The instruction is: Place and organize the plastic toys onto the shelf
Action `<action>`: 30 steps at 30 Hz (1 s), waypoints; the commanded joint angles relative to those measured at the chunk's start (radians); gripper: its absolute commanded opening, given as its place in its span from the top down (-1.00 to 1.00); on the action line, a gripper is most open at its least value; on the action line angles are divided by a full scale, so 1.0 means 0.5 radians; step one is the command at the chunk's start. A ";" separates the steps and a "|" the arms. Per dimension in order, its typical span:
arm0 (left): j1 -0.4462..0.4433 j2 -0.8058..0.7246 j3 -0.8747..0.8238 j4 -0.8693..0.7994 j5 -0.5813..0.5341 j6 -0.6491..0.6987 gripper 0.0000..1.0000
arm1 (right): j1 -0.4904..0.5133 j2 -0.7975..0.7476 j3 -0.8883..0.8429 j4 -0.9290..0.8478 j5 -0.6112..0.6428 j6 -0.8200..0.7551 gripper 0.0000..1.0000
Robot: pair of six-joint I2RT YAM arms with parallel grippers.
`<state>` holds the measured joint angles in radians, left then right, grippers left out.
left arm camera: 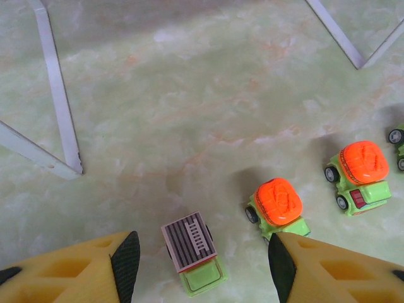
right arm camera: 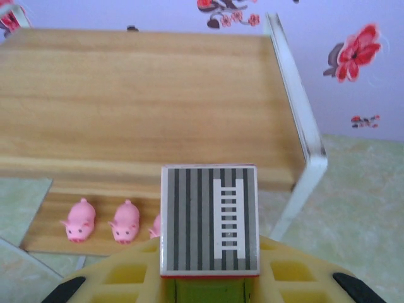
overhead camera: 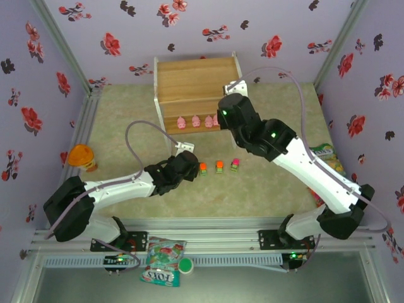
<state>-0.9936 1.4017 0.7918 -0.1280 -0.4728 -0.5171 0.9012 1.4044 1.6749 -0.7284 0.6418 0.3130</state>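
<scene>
Pink pigs (overhead camera: 196, 121) already lined on the lower board of the shelf (overhead camera: 196, 82), clamps a striped grey car (right arm camera: 209, 218) in the right gripper (right arm camera: 208, 287) before it, sets the left gripper (left arm camera: 203, 265) with jaws apart around a second grey car (left arm camera: 191, 249) on the table (left arm camera: 189, 95), hidden under that wrist from above, and leaves three bright-topped cars (overhead camera: 219, 166) unshelved beside.

Shelf (overhead camera: 196, 82) at far end of table (overhead camera: 265, 189), back to flowered wall. Row of pink pigs (overhead camera: 195, 121) on lower board. Right arm (overhead camera: 278, 142) reaches across; black wrist hangs over lower board's right end, beside last pig. Three toy cars (overhead camera: 219, 166) in row on table: two orange tops, one pink. Left arm (overhead camera: 126, 186) stretched low, its tip just left of first orange car. Orange-lidded jar (overhead camera: 81, 156) by left wall. Candy bag (overhead camera: 165, 259) at near rail.
</scene>
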 commanded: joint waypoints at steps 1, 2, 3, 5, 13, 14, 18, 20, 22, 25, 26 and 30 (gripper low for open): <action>0.015 -0.017 0.034 0.041 0.008 0.043 -0.21 | -0.058 0.089 0.168 -0.093 -0.056 -0.119 0.45; 0.014 -0.022 0.031 0.041 0.009 0.046 -0.21 | -0.087 0.122 0.207 -0.104 -0.080 -0.123 0.45; 0.014 -0.027 0.029 0.041 0.008 0.049 -0.21 | -0.117 0.145 0.237 -0.114 -0.111 -0.123 0.45; 0.014 -0.035 0.024 0.044 0.010 0.052 -0.21 | -0.187 0.200 0.296 -0.119 -0.198 -0.123 0.44; 0.014 -0.051 0.024 0.038 0.011 0.059 -0.21 | -0.328 0.448 0.576 -0.213 -0.336 -0.159 0.42; 0.015 -0.053 0.024 0.035 0.010 0.059 -0.21 | -0.335 0.474 0.607 -0.226 -0.336 -0.163 0.42; 0.017 -0.058 0.028 0.026 0.011 0.059 -0.21 | -0.371 0.549 0.691 -0.282 -0.330 -0.161 0.42; 0.018 -0.065 0.023 0.027 0.010 0.059 -0.21 | -0.393 0.569 0.703 -0.297 -0.355 -0.153 0.42; 0.017 -0.067 0.023 0.029 0.010 0.059 -0.22 | -0.410 0.578 0.703 -0.301 -0.365 -0.151 0.42; 0.021 -0.068 0.018 0.028 0.012 0.056 -0.22 | -0.430 0.584 0.699 -0.306 -0.377 -0.152 0.41; 0.021 -0.069 0.018 0.029 0.010 0.053 -0.22 | -0.440 0.590 0.700 -0.309 -0.385 -0.153 0.41; 0.024 -0.063 0.021 0.032 0.010 0.052 -0.22 | -0.473 0.601 0.715 -0.313 -0.425 -0.195 0.38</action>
<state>-0.9901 1.3914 0.7918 -0.1265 -0.4690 -0.5133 0.6788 1.6974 1.9930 -0.8639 0.4511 0.2462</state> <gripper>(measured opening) 0.608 0.307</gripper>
